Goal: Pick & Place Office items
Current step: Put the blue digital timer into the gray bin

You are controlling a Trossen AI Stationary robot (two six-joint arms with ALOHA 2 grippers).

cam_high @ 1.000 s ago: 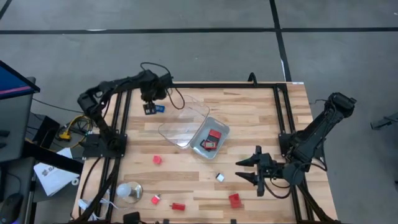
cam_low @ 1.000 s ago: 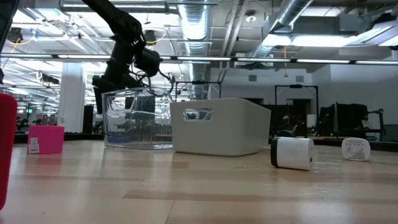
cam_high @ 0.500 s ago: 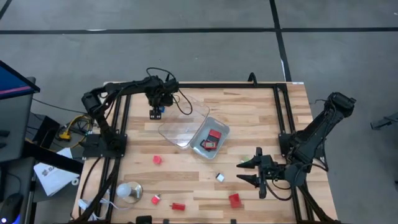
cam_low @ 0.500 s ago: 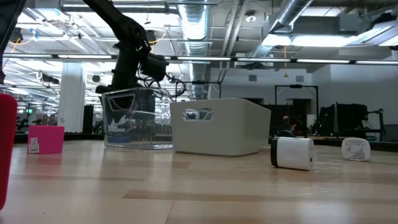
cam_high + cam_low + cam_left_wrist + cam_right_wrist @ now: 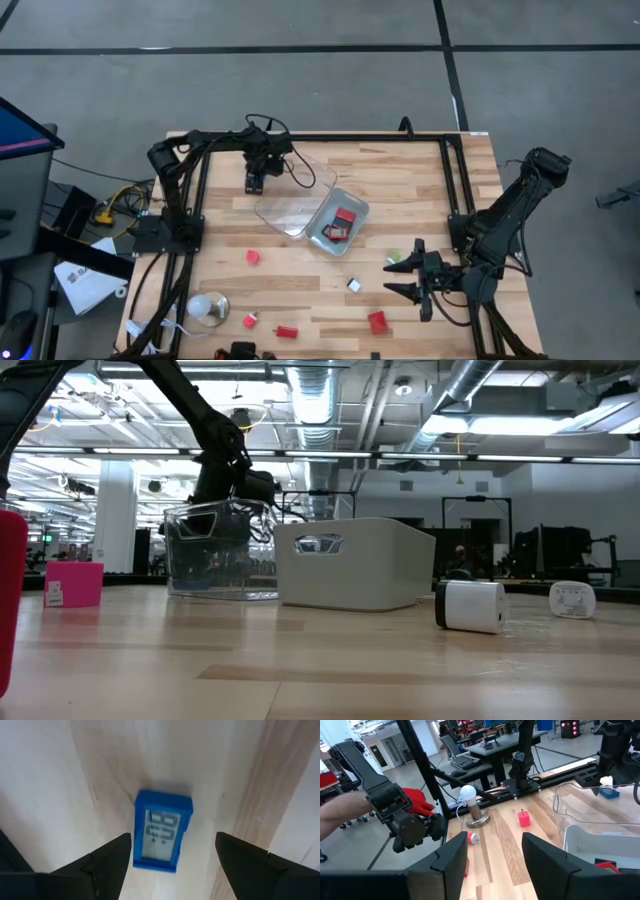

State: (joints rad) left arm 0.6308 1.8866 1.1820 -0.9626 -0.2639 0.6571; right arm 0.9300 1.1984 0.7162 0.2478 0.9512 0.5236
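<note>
2 matte-black jointed arms point(image 5: 200, 150) trailing looped black cables point(image 5: 290, 165).

The blue piece point(image 5: 162, 831) in the left wrist view carries a small grey display with dark segmented characters, but they are too blurred to read. The pink block point(image 5: 74, 583) in the low view has a white label on its side, its print too small to make out. The white device point(image 5: 470, 606) and the round white object point(image 5: 573, 600) farther right show faint marks, none legible. No brand, number or sign can be read anywhere else in the views.
</note>
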